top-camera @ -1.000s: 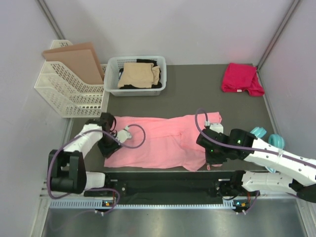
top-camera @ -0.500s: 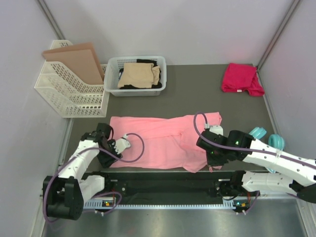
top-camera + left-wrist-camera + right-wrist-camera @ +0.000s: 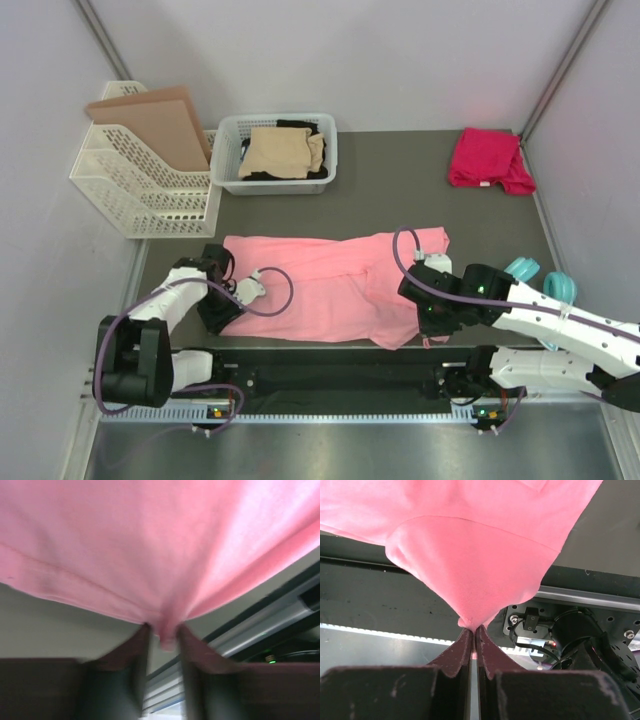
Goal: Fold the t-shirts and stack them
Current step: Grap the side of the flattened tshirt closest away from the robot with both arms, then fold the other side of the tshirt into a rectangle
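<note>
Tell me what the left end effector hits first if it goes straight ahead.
The pink t-shirt: a pinch of its hem is caught between the left end effector's fingers, probably more cloth beyond.

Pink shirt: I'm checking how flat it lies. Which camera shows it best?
The top camera: the whole pink shirt shows, spread on the table. Each wrist camera shows only the part around its pinched edge, up close.
</note>
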